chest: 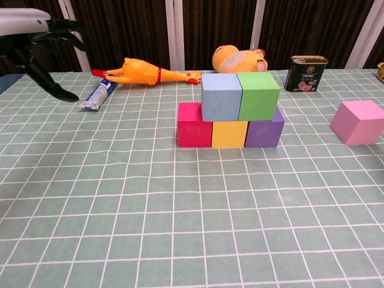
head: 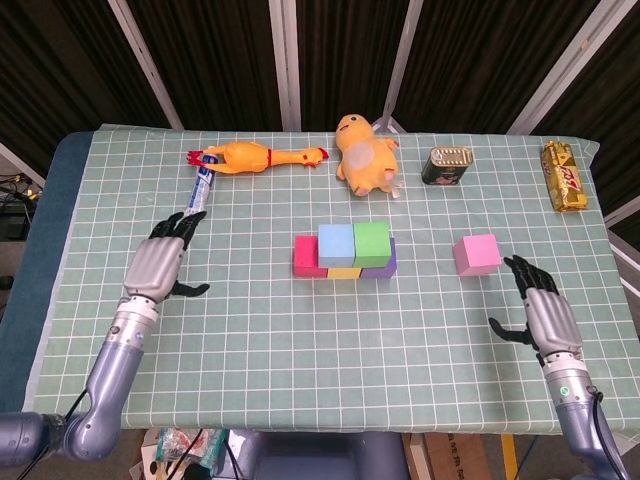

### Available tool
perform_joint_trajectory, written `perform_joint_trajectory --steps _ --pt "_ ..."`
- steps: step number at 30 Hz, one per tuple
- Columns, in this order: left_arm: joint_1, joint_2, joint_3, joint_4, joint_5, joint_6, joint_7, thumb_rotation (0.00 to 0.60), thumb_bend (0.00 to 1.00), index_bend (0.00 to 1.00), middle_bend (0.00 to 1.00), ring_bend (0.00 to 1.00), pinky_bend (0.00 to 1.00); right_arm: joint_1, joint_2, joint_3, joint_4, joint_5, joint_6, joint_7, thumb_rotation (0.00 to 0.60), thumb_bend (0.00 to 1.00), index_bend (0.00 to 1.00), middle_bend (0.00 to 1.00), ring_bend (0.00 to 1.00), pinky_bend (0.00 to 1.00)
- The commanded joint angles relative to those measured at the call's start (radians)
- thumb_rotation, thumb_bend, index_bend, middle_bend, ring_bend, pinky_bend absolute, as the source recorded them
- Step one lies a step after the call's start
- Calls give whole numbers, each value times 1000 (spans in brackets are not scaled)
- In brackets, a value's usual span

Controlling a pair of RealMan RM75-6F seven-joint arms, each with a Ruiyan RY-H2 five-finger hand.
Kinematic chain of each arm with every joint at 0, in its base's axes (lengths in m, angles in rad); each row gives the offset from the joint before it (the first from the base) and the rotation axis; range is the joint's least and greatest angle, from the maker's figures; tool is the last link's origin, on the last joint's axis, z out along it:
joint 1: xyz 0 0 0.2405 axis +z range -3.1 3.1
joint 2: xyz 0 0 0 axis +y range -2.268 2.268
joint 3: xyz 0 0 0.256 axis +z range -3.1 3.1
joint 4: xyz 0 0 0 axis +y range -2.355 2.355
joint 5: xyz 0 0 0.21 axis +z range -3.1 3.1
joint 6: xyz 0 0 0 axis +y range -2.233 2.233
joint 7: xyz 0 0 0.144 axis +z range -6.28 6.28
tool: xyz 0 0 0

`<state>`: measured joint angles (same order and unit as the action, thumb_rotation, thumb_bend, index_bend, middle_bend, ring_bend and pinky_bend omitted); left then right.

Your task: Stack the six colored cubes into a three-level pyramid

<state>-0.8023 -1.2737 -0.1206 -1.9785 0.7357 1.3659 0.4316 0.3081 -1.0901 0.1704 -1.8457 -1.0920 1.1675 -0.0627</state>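
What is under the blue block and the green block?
The blue block and green block sit on a row of three: a red block, a yellow block and a purple block. The tops of the lower blocks are mostly covered.

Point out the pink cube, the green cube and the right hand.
pink cube (head: 477,254), head view, top face.
green cube (chest: 258,96), chest view, front face.
right hand (head: 543,312), head view, back of the hand.
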Motion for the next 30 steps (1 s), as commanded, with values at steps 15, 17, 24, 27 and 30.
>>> perform_joint_trajectory --steps 15,17,24,27,30 --pt "22 -91 19 124 -97 -163 43 600 159 0 105 47 97 2 3 -2 -4 3 -4 4 600 308 0 0 0 0" --pt "12 -110 15 140 -115 -177 63 600 159 0 105 47 97 2 3 -2 -2 5 -6 6 600 308 0 0 0 0" --pt "-44 -181 -23 201 -181 -226 134 600 161 0 107 47 97 4 3 -2 5 11 -12 10 600 308 0 0 0 0" --pt "-74 -205 -40 222 -204 -245 168 600 161 0 107 47 97 5 2 -1 7 15 -13 12 600 308 0 0 0 0" --pt "-113 -230 -52 247 -243 -267 218 600 163 0 106 47 97 5 2 0 8 14 -12 12 600 309 0 0 0 0"
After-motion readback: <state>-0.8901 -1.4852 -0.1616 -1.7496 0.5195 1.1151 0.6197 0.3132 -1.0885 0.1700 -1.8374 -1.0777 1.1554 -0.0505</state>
